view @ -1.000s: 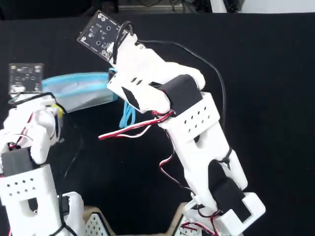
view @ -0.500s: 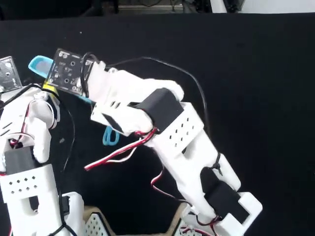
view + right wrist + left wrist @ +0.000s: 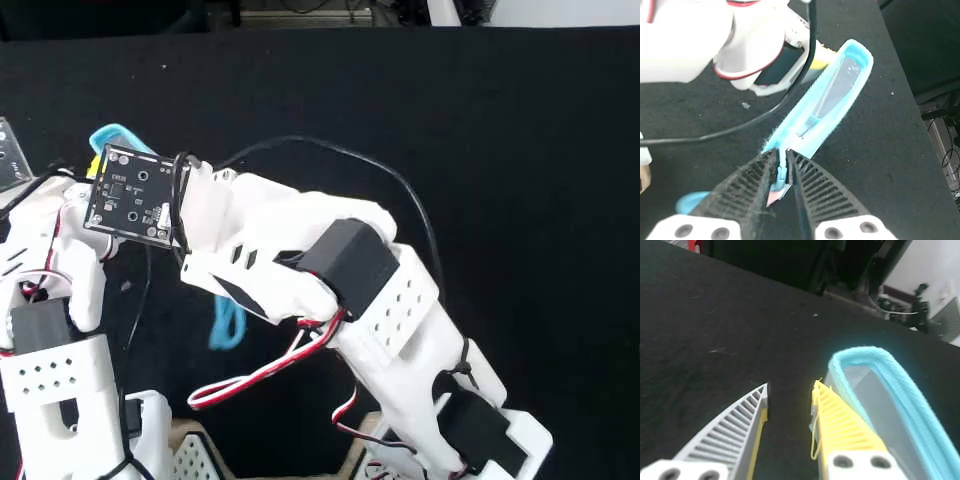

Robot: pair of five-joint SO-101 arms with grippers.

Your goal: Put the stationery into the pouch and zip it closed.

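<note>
The clear pouch [image 3: 840, 90] with a light-blue zip edge is held up above the black table. My right gripper [image 3: 781, 155] is shut on the zipper pull [image 3: 780, 176] at the pouch's near end. In the high view the right arm [image 3: 300, 260] crosses over to the left and covers most of the pouch, so that just its blue far tip [image 3: 115, 135] pokes out. My left gripper [image 3: 790, 385] is open, with bare table between its fingers. Its yellow finger [image 3: 840, 425] lies right against the pouch's blue rim [image 3: 880, 370].
A light-blue loop [image 3: 228, 325] hangs from the pouch beneath the right arm, also seen in the right wrist view as a blue loop [image 3: 692, 202]. The left arm [image 3: 50, 300] stands at the left edge. The table's right half is open black cloth [image 3: 520, 180].
The right arm swung left and nearer, carrying the pouch with it. The pouch turned from crosswise to pointing away, and the arm now covers most of it.
</note>
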